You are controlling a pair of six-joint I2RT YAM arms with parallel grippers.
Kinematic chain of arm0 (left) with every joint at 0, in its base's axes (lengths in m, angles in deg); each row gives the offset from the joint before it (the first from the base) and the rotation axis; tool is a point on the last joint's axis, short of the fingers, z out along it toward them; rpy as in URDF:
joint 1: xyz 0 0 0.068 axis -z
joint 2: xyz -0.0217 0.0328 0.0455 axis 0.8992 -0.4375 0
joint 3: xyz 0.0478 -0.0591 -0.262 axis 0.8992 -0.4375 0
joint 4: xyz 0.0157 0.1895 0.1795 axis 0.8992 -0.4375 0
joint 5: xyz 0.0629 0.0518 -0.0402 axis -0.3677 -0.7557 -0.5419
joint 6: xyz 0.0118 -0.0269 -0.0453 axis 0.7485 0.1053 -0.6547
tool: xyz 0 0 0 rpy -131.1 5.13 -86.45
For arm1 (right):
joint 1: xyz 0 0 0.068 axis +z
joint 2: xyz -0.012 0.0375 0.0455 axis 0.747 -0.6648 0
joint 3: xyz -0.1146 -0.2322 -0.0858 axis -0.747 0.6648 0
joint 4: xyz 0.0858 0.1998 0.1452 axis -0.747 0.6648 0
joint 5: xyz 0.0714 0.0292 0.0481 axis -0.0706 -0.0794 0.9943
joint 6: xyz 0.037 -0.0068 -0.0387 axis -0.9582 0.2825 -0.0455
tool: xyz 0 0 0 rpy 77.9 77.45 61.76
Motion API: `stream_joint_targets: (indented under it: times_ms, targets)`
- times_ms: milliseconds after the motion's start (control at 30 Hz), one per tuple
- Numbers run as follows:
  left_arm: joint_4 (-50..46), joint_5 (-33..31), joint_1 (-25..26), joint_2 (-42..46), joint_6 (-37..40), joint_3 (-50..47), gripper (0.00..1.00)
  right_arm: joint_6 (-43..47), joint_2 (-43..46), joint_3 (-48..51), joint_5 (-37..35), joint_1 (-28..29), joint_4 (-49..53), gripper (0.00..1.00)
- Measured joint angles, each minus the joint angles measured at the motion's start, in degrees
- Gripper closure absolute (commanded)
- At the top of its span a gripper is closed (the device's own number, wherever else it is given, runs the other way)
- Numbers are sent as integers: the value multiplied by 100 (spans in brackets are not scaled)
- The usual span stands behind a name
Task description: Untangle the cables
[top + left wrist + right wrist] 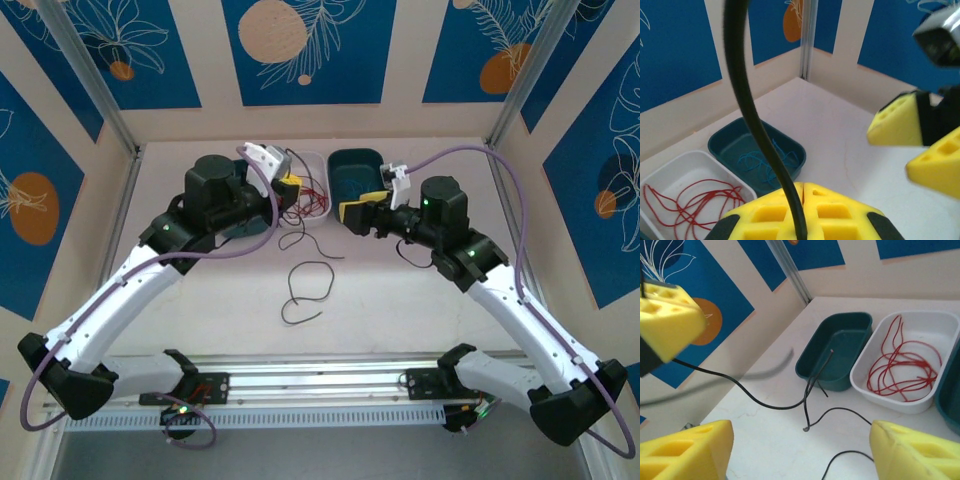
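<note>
Left wrist view showed us the left gripper (802,192) clamped on the black cable (742,90), its loose length trailing toward the near edge of the bench (400,305), beside the wide-spread right gripper (801,432).

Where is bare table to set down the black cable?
Free: white tabletop between the thin black cable and the right arm, and along the near rail. Crowded: far centre, left pincer, right pincer, white plastic tray, teal plastic tray.
</note>
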Motion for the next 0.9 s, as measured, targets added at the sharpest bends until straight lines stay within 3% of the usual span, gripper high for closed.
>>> stream_joint_targets:
  times_ms: [300,700,900]
  targets:
    - [-94,7,0,111,-686,22,100,-74,-881,341,304,345,-232,25]
    - [-216,24,0,317,-911,122,100,-55,-2435,184,540,695,-625,31]
    - [-304,46,-2,411,-964,219,100,-85,-3220,-31,658,695,-826,40]
